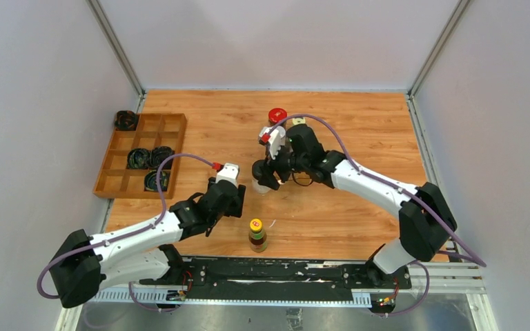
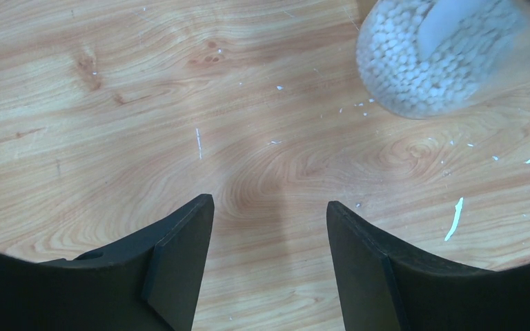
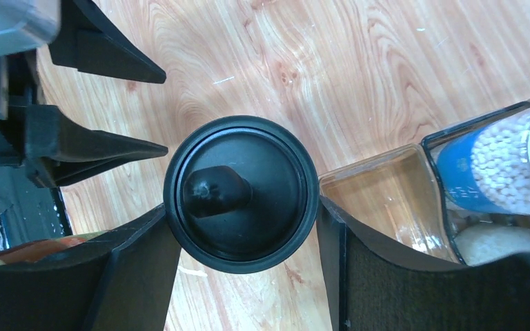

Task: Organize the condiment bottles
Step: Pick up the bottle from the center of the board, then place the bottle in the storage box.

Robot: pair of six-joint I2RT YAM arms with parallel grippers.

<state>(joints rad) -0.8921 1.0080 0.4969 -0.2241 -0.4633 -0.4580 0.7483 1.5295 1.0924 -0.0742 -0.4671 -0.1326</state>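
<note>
Right fingers point(image 3: 138, 262) clamp the black-capped jar point(image 3: 241, 193) at its lid, mid-surface point(image 1: 359, 138), just beside a clear rack point(image 3: 386, 186). Blue-labelled jar point(image 3: 483, 172) sits in the rack. Left fingers point(image 2: 179, 262) are spread and empty. Yellow-capped sauce bottle point(image 1: 257, 234) is still loose, well apart. Roughly mid-task.

top cam: high behind the arm bases point(image 1: 386, 258), looking down on the whole table point(image 1: 359, 138). wrist cams: close, facing down; right one also catches left gripper point(image 3: 166, 110).
</note>
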